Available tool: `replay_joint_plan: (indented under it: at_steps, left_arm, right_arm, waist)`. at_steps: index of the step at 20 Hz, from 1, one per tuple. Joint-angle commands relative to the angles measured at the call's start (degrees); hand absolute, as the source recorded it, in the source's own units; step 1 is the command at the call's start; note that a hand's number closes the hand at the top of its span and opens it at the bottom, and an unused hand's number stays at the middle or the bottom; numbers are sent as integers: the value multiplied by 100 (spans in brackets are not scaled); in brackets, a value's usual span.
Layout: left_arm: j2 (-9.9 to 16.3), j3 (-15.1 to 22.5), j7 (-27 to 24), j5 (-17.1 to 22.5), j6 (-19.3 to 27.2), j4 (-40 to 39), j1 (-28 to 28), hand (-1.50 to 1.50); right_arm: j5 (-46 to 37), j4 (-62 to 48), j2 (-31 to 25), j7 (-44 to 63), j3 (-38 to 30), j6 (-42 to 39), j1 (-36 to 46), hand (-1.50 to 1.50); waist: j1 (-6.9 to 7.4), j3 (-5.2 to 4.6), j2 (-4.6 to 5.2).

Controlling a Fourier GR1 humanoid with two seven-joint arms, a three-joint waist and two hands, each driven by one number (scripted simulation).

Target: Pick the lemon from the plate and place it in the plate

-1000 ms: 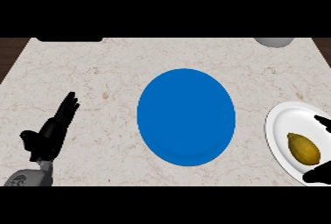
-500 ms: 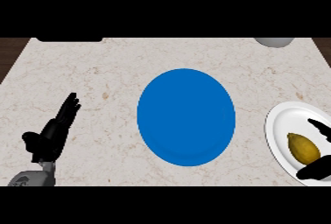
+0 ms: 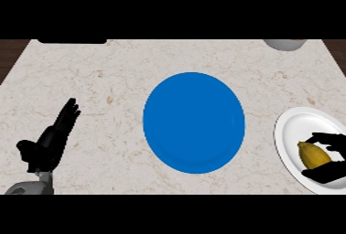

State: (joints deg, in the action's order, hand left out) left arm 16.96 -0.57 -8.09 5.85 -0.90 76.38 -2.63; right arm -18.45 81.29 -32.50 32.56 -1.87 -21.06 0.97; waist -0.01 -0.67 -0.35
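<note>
I judged this the grasp step: my right hand (image 3: 329, 157) was curled around the lemon (image 3: 313, 154), which sat on the glossy white plate (image 3: 292, 132) at the right edge. Next would be lifting it across to the smooth, round blue plate (image 3: 194, 122). My left hand (image 3: 52, 139) rested open on the speckled stone counter (image 3: 101, 77)

Right hand (image 3: 331, 157) is curling its fingers (image 3: 326, 137) around the lemon (image 3: 314, 154) on the white plate (image 3: 294, 132); blue plate (image 3: 194, 122) is lying mid-counter (image 3: 101, 73); left hand (image 3: 51, 141) is resting open.
</note>
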Motion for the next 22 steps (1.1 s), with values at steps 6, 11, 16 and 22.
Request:
replay_joint_plan:
  at_steps: [6, 11, 16, 22]
  left_arm:
    - [-195, -105, -115, -175, 84, -157, -78, 0]
    - [-10, -235, 15, -50, 42, 137, 326, 0]
    - [-71, -228, 87, -18, 29, 147, 206, 0]
    - [-80, -183, -139, -124, -88, -41, 136, 0]
  right_arm:
    - [-688, 320, 637, -496, 210, 728, -412, 150]
    - [-1783, 2222, 867, -376, 417, 2234, -2385, 150]
    - [-3039, 3839, 966, -300, 750, 3159, -3552, 150]
    - [-4222, 5431, 1397, -205, 1531, 3637, -4751, 150]
  waist:
    - [-40, 65, 28]
    - [-406, 54, -80]
    - [-364, 48, -51]
    - [-180, 55, 5]
